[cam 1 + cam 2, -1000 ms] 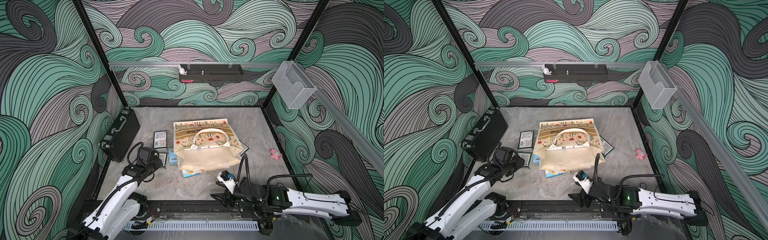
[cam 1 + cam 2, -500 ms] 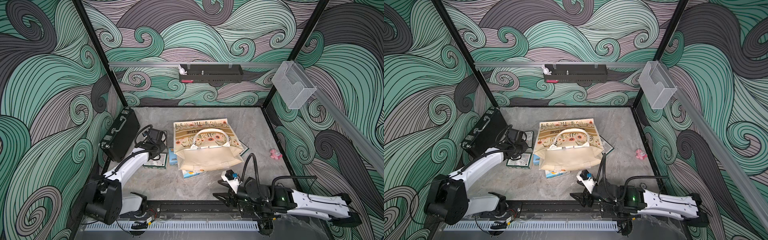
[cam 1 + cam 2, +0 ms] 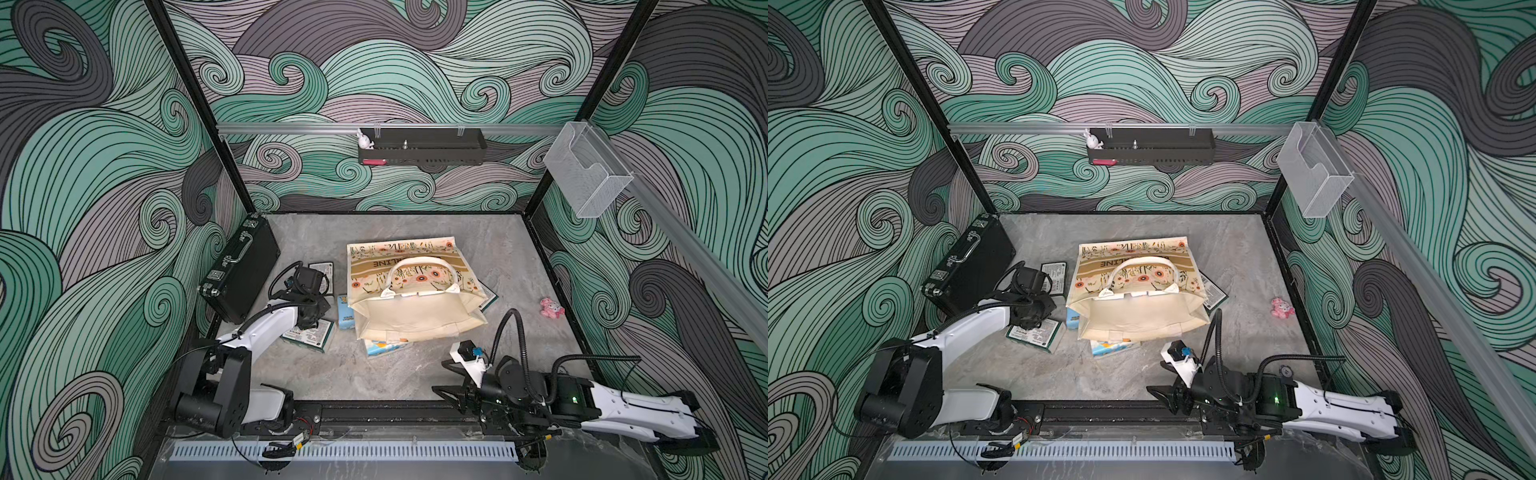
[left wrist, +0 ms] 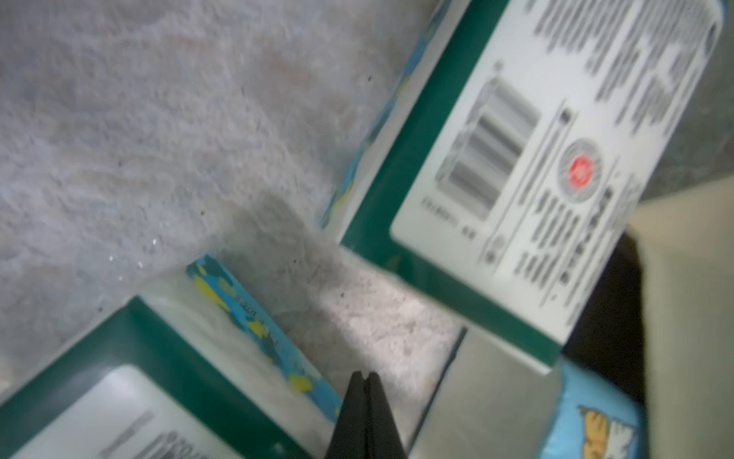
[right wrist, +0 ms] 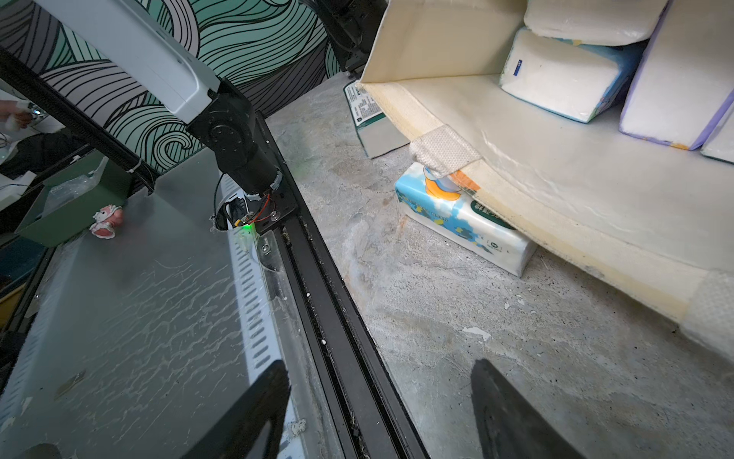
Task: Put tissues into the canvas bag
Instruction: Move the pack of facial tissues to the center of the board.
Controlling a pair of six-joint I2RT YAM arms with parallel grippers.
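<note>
Cream cloth makes the canvas bag [image 3: 415, 316], and it lies on its side with its open mouth facing your right pincer [image 5: 379, 365], likely so packs can slide straight in. Some white packs [image 5: 564, 83] and a purple pack [image 5: 675, 75] already sit inside the bag. A blue-and-white pack [image 5: 460, 222] is tucked under the bag's front lip, with its long side running along that lip. Your right pincer is partly open and holds nothing, low in front of the bag's mouth. Your left pincer [image 4: 364, 381] is squeezed fully shut with nothing in it. It is over bare floor between two green packs [image 4: 516, 159] beside the bag. Shut tips may be meant for pushing. One green pack [image 3: 309, 337] lies flat, label up, with its long side pointing toward the bag. A light blue pack [image 3: 345, 318] sits just beside the bag.
</note>
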